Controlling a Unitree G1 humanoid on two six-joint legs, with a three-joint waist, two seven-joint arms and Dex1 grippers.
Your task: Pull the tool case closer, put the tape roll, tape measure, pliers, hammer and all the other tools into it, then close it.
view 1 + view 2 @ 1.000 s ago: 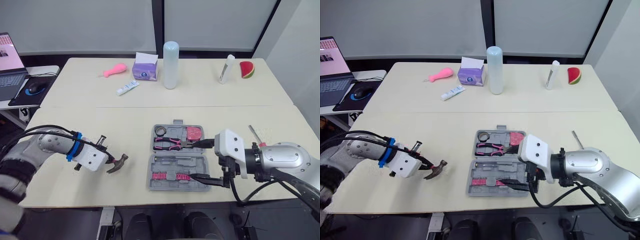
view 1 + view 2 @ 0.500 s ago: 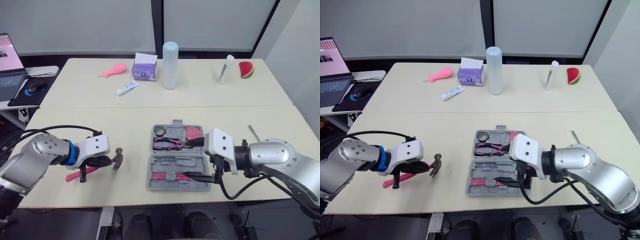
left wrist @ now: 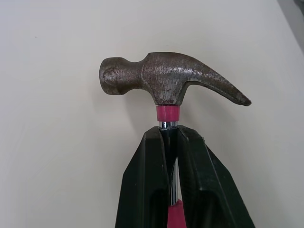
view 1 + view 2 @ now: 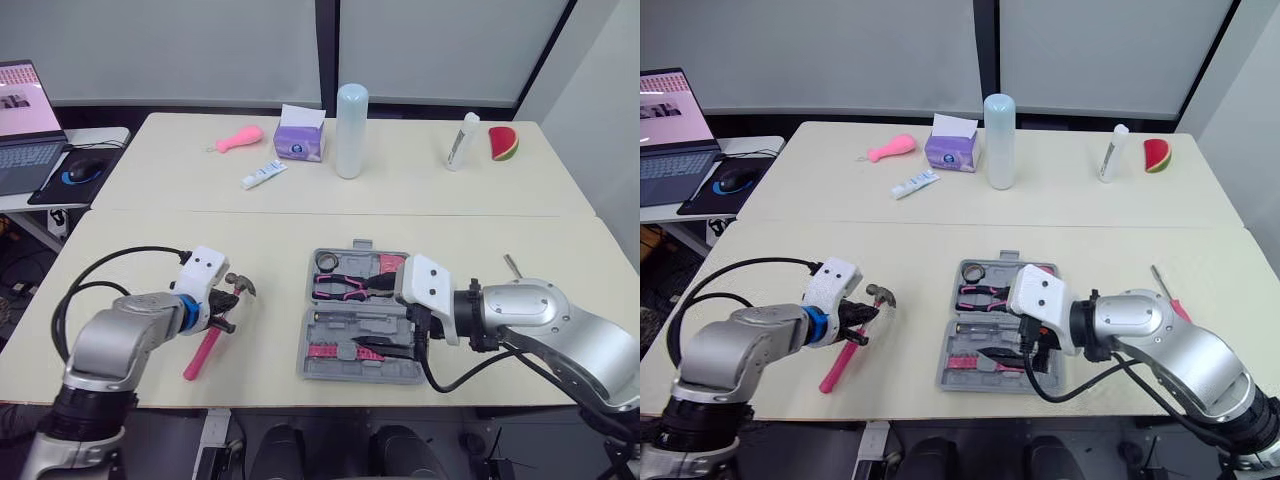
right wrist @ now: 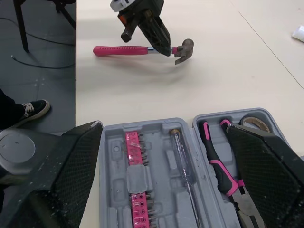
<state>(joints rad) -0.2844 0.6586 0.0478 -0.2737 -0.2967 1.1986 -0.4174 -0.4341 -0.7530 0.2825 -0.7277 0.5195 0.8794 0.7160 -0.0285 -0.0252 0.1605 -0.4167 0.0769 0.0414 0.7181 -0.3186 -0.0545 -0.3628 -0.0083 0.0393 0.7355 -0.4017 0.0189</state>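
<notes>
Left wrist view: your left end effector (image 3: 169, 130) pinches the pink-handled steel claw hammer (image 3: 161, 80) at the neck, mid-frame, likely to control its heavy head. Your right end effector (image 5: 164, 126) is spread over the open grey plastic tool case (image 4: 340, 374), bottom centre of the left eye view.

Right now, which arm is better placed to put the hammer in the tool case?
Left. The left tool is shut on the hammer under its head; the right tool hangs open over the tool case.

Bare table (image 4: 275, 300) between hammer (image 4: 206, 349) and tool case (image 4: 308, 362), right end effector (image 4: 366, 320) spread wide over the case.
</notes>
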